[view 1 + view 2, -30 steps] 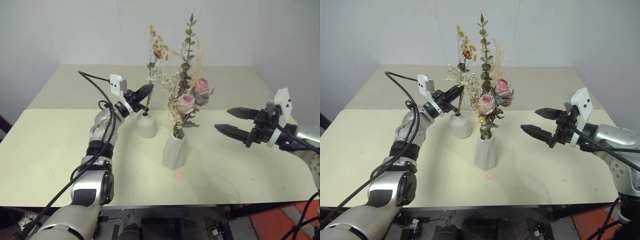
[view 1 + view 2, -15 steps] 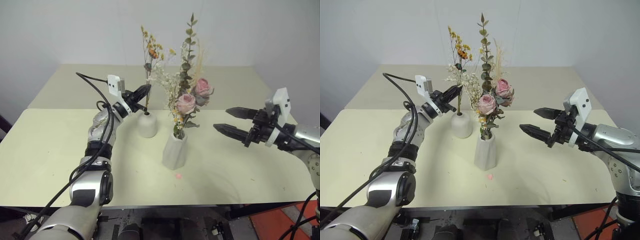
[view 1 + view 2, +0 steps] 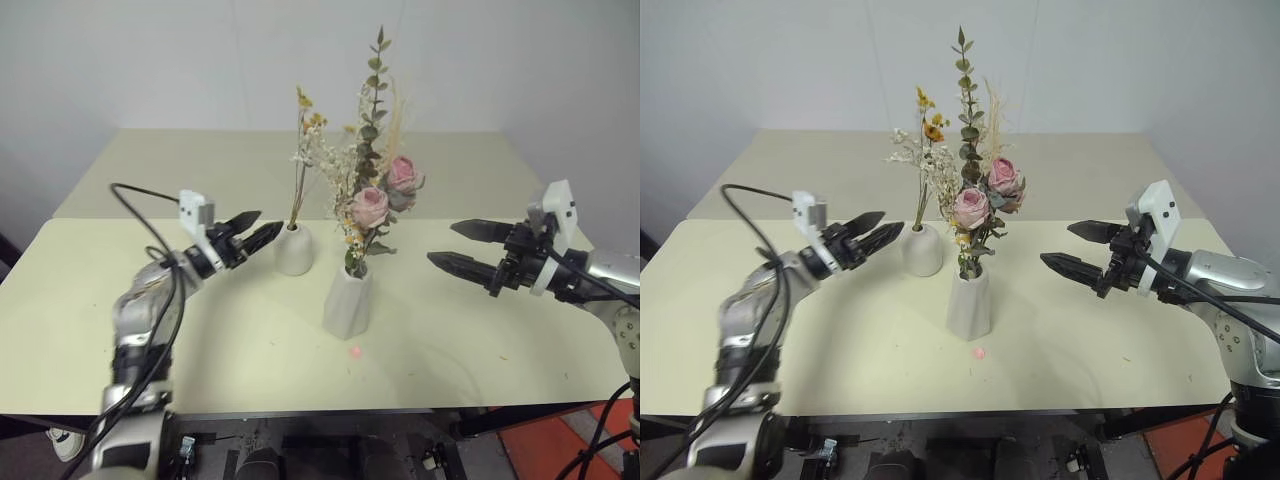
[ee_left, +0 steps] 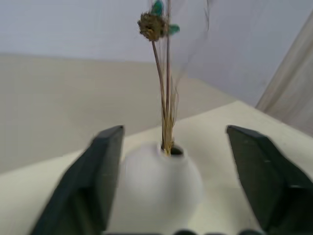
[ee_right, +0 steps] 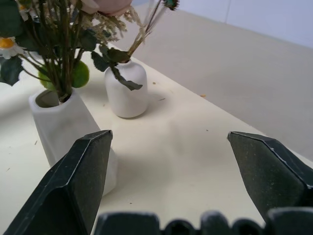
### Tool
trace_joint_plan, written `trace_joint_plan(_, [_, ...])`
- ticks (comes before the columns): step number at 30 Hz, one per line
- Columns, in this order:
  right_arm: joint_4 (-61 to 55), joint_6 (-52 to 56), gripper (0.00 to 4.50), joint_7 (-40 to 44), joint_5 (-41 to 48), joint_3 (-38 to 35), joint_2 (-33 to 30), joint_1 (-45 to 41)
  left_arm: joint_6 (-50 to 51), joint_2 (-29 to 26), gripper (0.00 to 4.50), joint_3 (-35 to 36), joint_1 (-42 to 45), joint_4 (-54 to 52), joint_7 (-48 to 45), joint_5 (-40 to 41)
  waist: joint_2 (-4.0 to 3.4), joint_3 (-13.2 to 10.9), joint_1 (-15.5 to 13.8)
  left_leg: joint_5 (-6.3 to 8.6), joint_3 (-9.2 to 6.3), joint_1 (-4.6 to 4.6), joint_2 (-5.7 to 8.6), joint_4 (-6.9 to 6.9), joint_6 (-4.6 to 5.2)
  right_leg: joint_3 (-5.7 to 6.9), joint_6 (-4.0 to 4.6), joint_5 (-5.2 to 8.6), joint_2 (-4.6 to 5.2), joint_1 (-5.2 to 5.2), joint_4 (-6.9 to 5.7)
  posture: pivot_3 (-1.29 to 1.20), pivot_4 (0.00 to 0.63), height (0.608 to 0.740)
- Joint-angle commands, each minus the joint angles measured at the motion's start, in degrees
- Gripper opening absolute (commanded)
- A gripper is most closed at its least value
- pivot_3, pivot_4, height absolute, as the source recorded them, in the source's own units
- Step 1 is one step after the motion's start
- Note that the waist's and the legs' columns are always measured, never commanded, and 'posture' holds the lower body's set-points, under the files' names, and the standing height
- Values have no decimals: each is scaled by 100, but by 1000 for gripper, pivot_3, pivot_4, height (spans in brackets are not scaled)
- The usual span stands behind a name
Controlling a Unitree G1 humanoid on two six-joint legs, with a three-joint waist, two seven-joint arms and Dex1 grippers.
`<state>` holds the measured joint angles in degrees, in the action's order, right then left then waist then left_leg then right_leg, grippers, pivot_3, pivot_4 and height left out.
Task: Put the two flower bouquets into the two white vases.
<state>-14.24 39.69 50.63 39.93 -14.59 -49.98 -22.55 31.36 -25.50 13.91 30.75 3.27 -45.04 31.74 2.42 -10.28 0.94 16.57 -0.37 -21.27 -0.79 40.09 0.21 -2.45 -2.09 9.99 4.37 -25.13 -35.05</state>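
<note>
Small sprig (image 3: 301,150): we see a thin stem with orange-yellow and white blossoms standing upright in the short round vase, its stem going down through the narrow neck.
Short round vase (image 3: 294,250): matte white, dome-shaped, upright on the table, just behind and to the left of the taller vase.
Large bouquet (image 3: 372,190): pink roses, a tall green eucalyptus spray and pale dried sprigs, standing in the tall vase; its blooms reach across close to the small sprig.
Tall vase (image 3: 348,300): white, faceted and tapered, upright near the middle of the table, apart from the round vase.
Left gripper (image 3: 248,233): we see its two black fingers spread apart, holding nothing, pointing at the round vase from the left and just short of it. In the left wrist view the round vase sits between the two fingers.
Right gripper (image 3: 464,244): fingers spread wide and empty, hovering over the table well to the right of the tall vase, pointing towards it.
Table (image 3: 182,361): pale yellow-cream top carrying both vases.
Pink spot (image 3: 356,351): a small mark on the table just in front of the tall vase.
</note>
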Motion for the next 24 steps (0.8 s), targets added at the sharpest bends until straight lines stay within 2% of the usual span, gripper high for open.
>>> trace_joint_plan(1, [28, -227, 4500, 172, -52, -95, -73, -118, 270, -557, 4482, 263, -336, -1132, -163, 362, 0, 0, -6, 0, 0, 0, 0, 1, 0, 0, 0, 0, 0, 0, 1, 0, 150, 740])
trace_joint_plan(7, [83, -310, 4500, 369, -121, -98, -102, -118, 222, -1388, 4482, 489, -733, -1768, -795, 760, -1, 0, -33, 0, 2, 2, 1, -1, 0, 3, 0, 2, 1, 3, 4, 0, 150, 740])
trace_joint_plan(12, [88, -377, 4500, 364, -196, 63, 67, -203, -57, -1356, 4482, 401, -645, -1668, -550, 589, -1, 0, -21, 0, 4, 8, 1, -1, 0, 2, 1, 2, -1, 7, 4, 0, 150, 740])
trace_joint_plan(16, [-32, -353, 4500, 310, -158, 4, 124, -151, 50, -1321, 4482, 363, -627, -1698, -509, 747, -1, 0, -17, 0, 4, 7, 1, -2, 0, 2, 1, 2, -1, 7, 5, 0, 150, 740])
trace_joint_plan(24, [-613, -291, 4500, 89, 45, -194, 286, 202, 317, -1917, 4482, 443, -530, -1569, -1174, 1124, -2, 0, -12, 0, 3, 8, 0, -6, 0, 2, 1, 3, -3, 6, 5, 0, 150, 740])
